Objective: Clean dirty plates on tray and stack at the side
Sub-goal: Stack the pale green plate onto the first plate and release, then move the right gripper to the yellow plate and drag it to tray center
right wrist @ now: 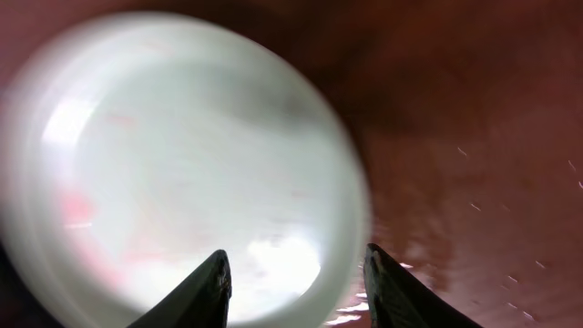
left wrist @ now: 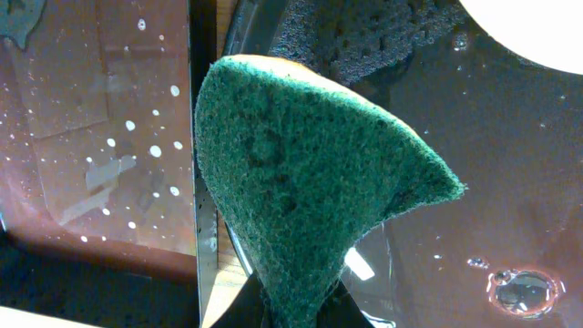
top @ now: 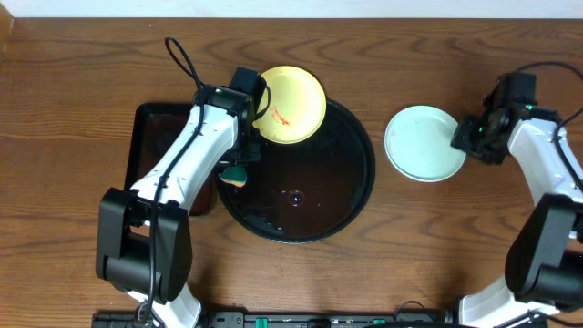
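- The small rectangular tray [top: 173,123] sits on the table [top: 73,73] at 9 o'clock of the big tray. Beads of water show on it in the left wrist view, so it looks like the wet station for the sponge.
- The left gripper [top: 239,162] hangs over the 9 o'clock rim of the big tray. Its jaws are clamped on a green sponge [left wrist: 310,182], which sticks out with its scouring face clear, ready to scrub.
- The yellow plate [top: 290,105] lies at the big tray's 12 o'clock, overlapping the rim. Red smears mark it near its 8 o'clock side, so it is probably the next to be wiped. It is near the sponge but not touching it.
- The round black tray [top: 346,200] is otherwise bare and glossy with water.
- The aqua plate [top: 424,143] rests on the table off the big tray's 2 o'clock side, likely the stacking spot. I cannot tell whether it is one plate or two.
- The right gripper [right wrist: 296,255] is at that plate's 3 o'clock edge with its jaws apart and the near rim below them. The view is too blurred to show contact.
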Tool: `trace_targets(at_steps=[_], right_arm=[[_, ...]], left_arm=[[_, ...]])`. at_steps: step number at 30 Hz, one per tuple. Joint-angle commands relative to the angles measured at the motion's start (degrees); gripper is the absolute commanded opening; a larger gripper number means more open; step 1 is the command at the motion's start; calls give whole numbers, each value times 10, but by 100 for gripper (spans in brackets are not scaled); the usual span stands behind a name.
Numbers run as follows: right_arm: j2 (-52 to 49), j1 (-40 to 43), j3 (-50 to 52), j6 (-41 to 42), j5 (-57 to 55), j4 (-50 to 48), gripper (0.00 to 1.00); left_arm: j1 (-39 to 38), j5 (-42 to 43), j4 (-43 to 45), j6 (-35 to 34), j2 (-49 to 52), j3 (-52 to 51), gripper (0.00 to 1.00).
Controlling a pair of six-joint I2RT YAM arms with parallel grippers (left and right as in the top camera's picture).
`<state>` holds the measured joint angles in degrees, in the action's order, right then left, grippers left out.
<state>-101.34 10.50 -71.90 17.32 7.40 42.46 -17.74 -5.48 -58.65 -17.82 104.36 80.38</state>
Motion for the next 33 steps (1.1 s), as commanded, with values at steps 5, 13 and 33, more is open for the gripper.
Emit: trace_targets(at_steps=[5, 13, 33], right_arm=[[45, -127, -41, 0, 140, -93, 43], [-30, -292, -41, 69, 5, -210, 48], [-206, -387, -109, 131, -69, -254, 29]], left_arm=[[0, -1, 0, -3, -7, 9, 8], [0, -1, 9, -3, -7, 9, 7], [0, -1, 9, -3, -7, 9, 7]])
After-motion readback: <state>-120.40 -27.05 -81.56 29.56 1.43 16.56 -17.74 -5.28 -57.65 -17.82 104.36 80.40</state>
